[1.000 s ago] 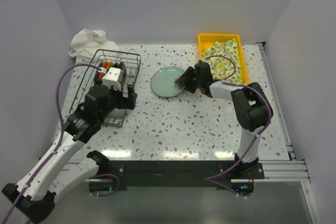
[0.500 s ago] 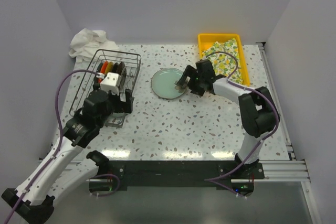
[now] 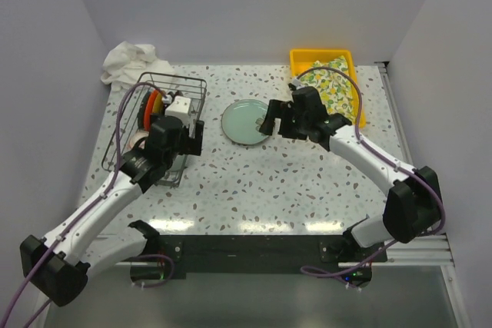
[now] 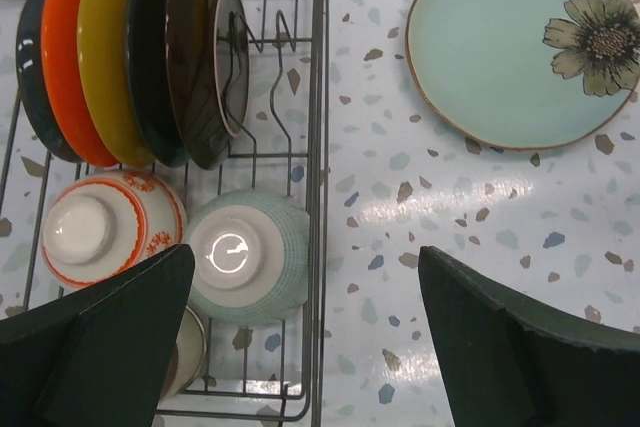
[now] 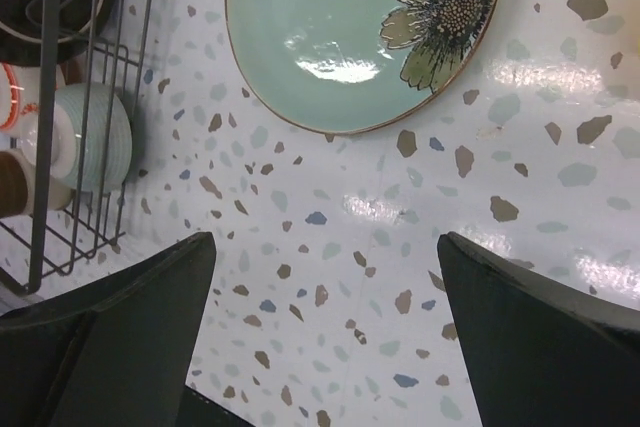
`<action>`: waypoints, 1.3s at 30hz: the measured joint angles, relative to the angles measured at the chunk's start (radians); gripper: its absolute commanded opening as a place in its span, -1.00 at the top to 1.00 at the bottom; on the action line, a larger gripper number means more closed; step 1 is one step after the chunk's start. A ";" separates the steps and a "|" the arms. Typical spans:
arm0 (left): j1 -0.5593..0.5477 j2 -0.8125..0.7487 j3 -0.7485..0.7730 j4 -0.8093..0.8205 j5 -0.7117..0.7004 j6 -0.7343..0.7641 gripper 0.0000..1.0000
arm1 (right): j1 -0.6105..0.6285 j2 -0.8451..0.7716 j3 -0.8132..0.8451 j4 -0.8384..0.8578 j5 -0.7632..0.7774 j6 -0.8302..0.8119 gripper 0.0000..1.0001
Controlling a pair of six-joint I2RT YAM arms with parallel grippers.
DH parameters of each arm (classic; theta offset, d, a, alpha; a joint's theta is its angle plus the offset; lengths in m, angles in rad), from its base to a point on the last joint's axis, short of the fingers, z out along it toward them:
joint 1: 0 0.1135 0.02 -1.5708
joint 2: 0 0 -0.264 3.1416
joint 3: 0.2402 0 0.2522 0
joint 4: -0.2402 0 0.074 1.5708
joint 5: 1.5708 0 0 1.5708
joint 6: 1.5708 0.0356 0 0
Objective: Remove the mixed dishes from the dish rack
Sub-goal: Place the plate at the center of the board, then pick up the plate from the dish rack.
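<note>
The dish rack (image 3: pixel 177 77) stands at the left of the table. Several plates stand upright in it, among them an orange plate (image 4: pixel 62 57) and a dark teal plate (image 4: pixel 30 67). At its near end a red-white patterned bowl (image 4: pixel 105 227) and a pale ribbed bowl (image 4: pixel 245 257) sit upside down, with a cup (image 4: pixel 185 347) beside them. My left gripper (image 3: pixel 179 146) (image 4: pixel 305 277) hangs open over the rack's near right corner. A pale green plate (image 3: pixel 247 121) (image 5: pixel 360 32) with a flower print lies flat on the table. My right gripper (image 3: pixel 270 123) (image 5: pixel 325 247) hovers open just beside it, holding nothing.
A yellow tray (image 3: pixel 301 56) with a lemon-print cloth (image 3: pixel 330 86) sits at the back right. A crumpled white cloth (image 3: pixel 131 59) lies behind the rack. Walls close in the table at the back and both sides. The rack's wire side (image 5: pixel 47 97) shows in the right wrist view.
My right gripper has opened and lifted off the pale green plate, which stays flat on the table. The left arm has come down a little over the rack's near end.
</note>
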 measured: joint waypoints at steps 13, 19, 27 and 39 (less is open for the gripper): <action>0.111 0.352 0.209 0.079 -0.111 0.090 -0.60 | 0.050 -0.245 -0.192 -0.034 0.026 -0.159 -0.95; 0.198 0.460 0.282 0.098 -0.113 0.128 -0.30 | 0.050 -0.297 -0.218 -0.032 0.040 -0.199 -0.95; 0.257 0.583 0.357 0.114 -0.069 0.175 -0.10 | 0.050 -0.330 -0.258 -0.031 0.060 -0.204 -0.95; 0.270 0.693 0.416 0.111 0.003 0.192 0.13 | 0.050 -0.340 -0.259 -0.033 0.082 -0.233 -0.95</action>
